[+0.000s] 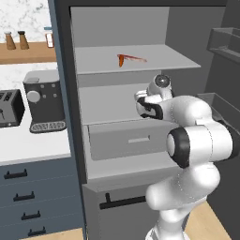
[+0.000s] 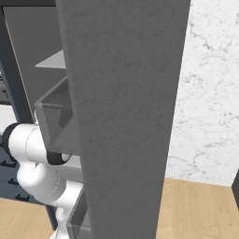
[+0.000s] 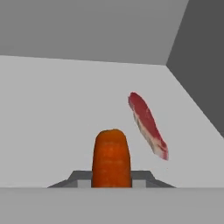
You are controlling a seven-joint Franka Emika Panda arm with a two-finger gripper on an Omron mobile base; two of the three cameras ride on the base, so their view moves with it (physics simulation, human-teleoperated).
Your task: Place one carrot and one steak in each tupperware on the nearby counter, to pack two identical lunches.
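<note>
Carrot (image 3: 111, 157) dead ahead of the hand (image 1: 140, 99), lying on the grey shelf (image 3: 48, 113) inside the open cabinet, and it looms large in the hand view, so it sits close in front. It looks like an easy customer: short, stiff and light, but round and smooth-skinned, so I'd expect it to roll or squirt out if it's pinched near the taper. The best hold is across its thick middle, with the jaws square to its length. Its long axis runs straight away from the hand, front to back along the shelf, so only a rounded end and a foreshortened body show. Which end is the tip I can't call from here. Ahead and to the right lies the steak (image 3: 148, 126), near the carrot but apart from it in the hand view. It's a thin, flat slab, probably limp and slick, lying flush on the shelf, so it's the harder pick. I'd take it across its narrow width at mid-length. Its long axis slants from far-left to near-right. As for the hand, whether its jaws are parted or already pressing the carrot's flanks, I cannot tell. Its fingers are hidden behind the arm in the left base view. The white bench (image 1: 28, 145) waits well off to the hand's left.
</note>
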